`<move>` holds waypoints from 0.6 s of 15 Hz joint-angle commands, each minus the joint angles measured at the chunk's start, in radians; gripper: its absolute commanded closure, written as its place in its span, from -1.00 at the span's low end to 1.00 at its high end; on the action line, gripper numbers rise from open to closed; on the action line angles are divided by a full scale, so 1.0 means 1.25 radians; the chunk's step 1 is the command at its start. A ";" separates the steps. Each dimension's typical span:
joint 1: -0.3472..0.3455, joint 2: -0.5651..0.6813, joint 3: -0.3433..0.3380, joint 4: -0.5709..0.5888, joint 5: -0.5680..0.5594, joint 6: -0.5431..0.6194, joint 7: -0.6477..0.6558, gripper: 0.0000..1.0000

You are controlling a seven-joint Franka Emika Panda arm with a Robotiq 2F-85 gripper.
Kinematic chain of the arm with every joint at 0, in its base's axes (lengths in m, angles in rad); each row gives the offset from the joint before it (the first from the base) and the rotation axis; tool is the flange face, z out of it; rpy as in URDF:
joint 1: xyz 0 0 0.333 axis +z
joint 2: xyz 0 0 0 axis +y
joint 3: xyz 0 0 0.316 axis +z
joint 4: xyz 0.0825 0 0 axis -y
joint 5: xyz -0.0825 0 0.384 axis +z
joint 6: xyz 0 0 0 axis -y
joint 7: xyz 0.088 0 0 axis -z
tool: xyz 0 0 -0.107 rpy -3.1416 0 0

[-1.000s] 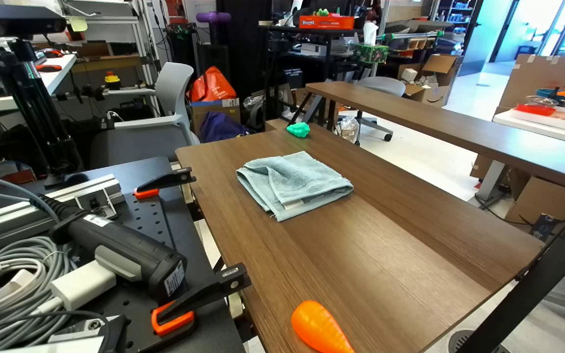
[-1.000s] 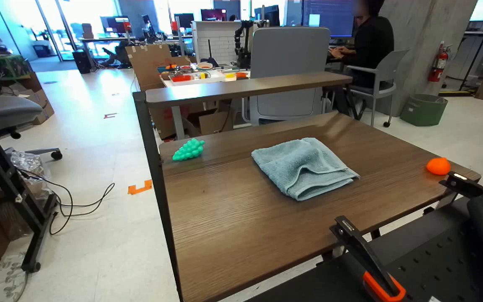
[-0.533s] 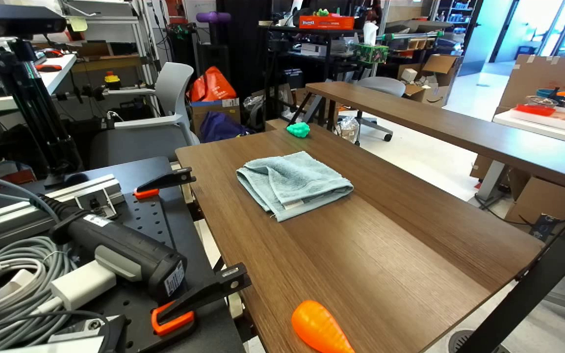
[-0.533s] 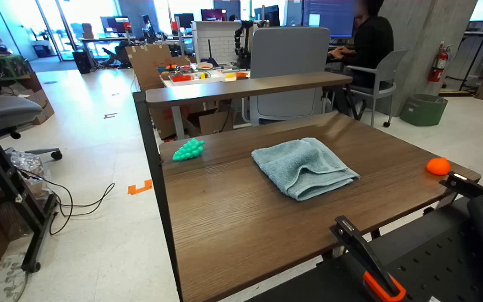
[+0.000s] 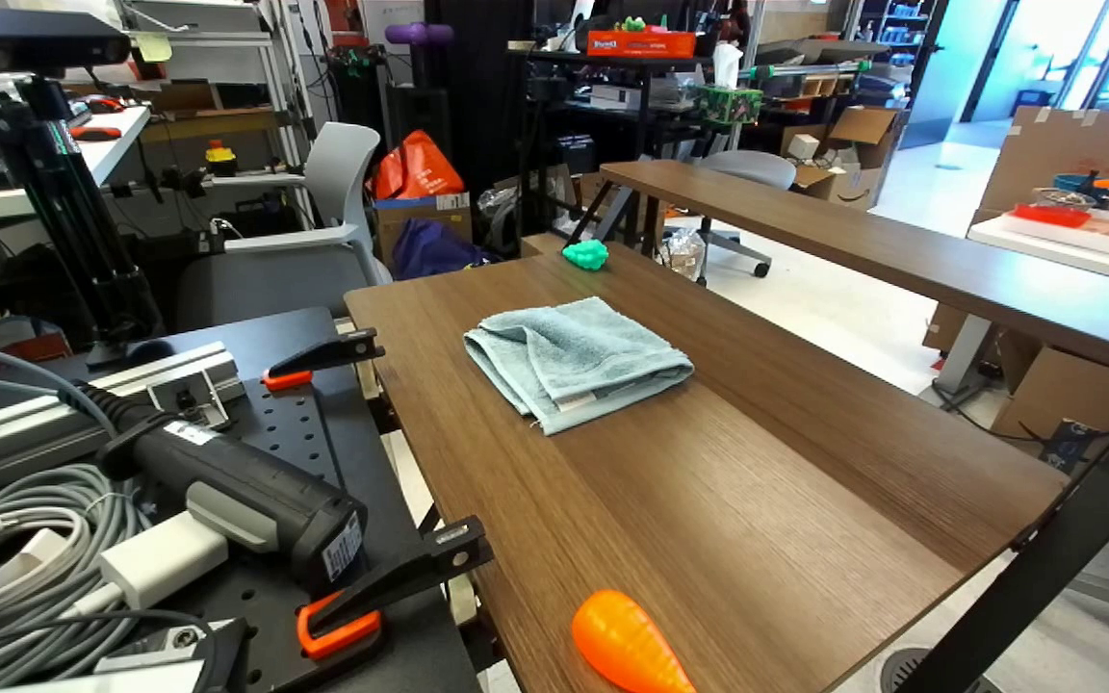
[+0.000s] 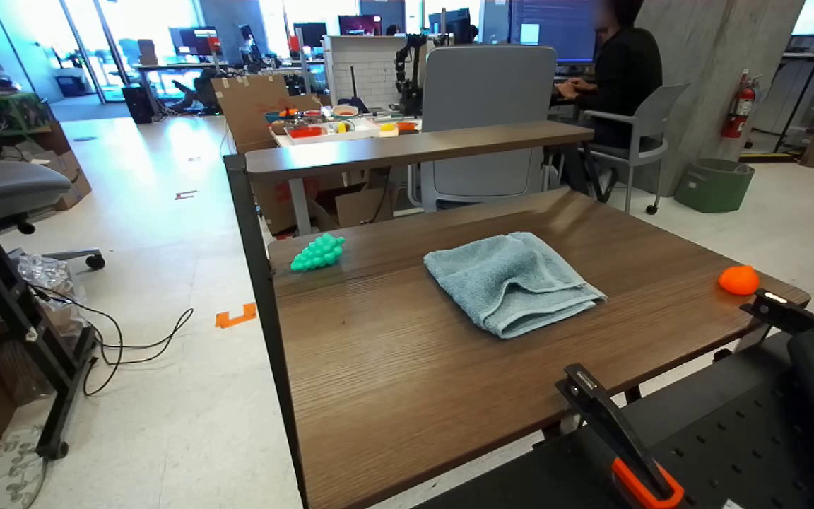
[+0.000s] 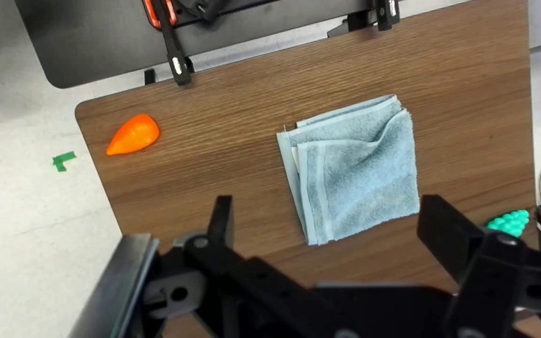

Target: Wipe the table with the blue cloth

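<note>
About the middle of the table [image 5: 766,520] lies the blue cloth [image 5: 579,361], folded to a rough square, upper layer rumpled, layered edges stacked along one side; small pale tag [image 5: 576,400] showing between them. Table dark brown, wood-grained, corners rounded.

Wrist view: gripper [image 7: 328,213] at the near side, fingers [image 7: 444,230] spread wide, released. Cloth appears in the gap between them but rests on the wood, well apart from the tips.

Also on the table: green grape-like cluster [image 6: 318,253], far left corner in an exterior view; orange teardrop-shaped piece [image 7: 134,134] toward the opposite end, left in the wrist view. Both well apart from the cloth.

Left of the table in an exterior view: black bench [image 5: 246,337], bearing two black clamps [image 5: 410,570] with orange handles [image 5: 348,635], noses pointing toward the table edge. Black handheld device [image 5: 256,481] just beside the near clamp; coiled grey cables [image 5: 73,476] farther left.

Along the right, second brown tabletop [image 5: 853,231], narrower, pale floor [image 5: 795,298] visible between the two.

Far right in an exterior view: person in black [image 6: 629,71], seated, face blurred, hands forward. Green bin [image 6: 716,185] on the floor, near a red fire extinguisher [image 6: 739,109].
</note>
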 commanded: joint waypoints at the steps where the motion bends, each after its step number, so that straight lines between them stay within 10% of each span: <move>1: -0.007 0.021 0.006 0.007 -0.004 -0.002 -0.001 -1.00; 9: 0.000 0.096 0.016 -0.008 0.022 0.089 0.032 -1.00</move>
